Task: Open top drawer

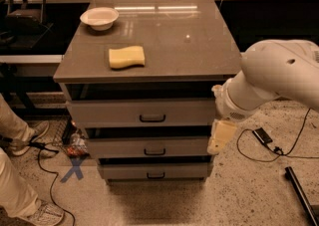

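Note:
The top drawer point(109, 113) is the widest grey front of the three-drawer cabinet, with a small dark loop handle point(152, 118) at its centre. A dark gap shows between it and the cabinet's top. Two narrower drawers point(119, 148) sit below it. My gripper point(221, 137), cream coloured, hangs pointing down at the cabinet's right front corner. It is level with the middle drawer, to the right of and below the top drawer's handle, and does not touch the handle. The white arm point(279, 78) reaches in from the right.
A white bowl point(99, 17) and a yellow sponge point(126, 56) lie on the cabinet top point(189, 46). A person's legs and shoes point(22, 195) are at the left. Cables, a blue tape cross point(74, 169) and a small black device point(262, 135) lie on the floor.

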Motion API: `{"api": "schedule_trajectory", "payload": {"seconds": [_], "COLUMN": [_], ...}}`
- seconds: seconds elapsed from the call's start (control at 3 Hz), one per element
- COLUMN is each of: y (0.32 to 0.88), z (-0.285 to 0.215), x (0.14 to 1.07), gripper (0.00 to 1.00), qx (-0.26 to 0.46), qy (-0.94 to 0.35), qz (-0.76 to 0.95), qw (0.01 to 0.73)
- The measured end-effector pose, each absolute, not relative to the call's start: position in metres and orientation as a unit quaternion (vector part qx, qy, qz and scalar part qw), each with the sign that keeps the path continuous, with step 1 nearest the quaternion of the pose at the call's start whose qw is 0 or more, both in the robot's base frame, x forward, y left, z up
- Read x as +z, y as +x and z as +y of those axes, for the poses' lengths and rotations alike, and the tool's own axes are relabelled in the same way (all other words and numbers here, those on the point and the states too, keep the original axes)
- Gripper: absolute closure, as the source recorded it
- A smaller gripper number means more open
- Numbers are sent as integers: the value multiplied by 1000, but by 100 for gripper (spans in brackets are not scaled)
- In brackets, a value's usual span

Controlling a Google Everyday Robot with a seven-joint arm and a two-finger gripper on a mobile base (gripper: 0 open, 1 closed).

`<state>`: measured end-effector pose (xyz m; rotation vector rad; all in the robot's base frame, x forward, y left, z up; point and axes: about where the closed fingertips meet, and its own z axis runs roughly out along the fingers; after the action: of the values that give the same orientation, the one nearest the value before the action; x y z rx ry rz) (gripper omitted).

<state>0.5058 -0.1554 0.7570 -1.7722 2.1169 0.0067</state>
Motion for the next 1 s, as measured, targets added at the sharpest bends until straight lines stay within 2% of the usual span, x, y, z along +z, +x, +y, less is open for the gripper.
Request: {"api": "schedule_trajectory", "payload": {"seconds": [1.0], "y": [560], "z": [-139], "x": [695], "gripper": [0], "qx": [9], "qy": [-673], "qz": [710], "qw": [207]}}
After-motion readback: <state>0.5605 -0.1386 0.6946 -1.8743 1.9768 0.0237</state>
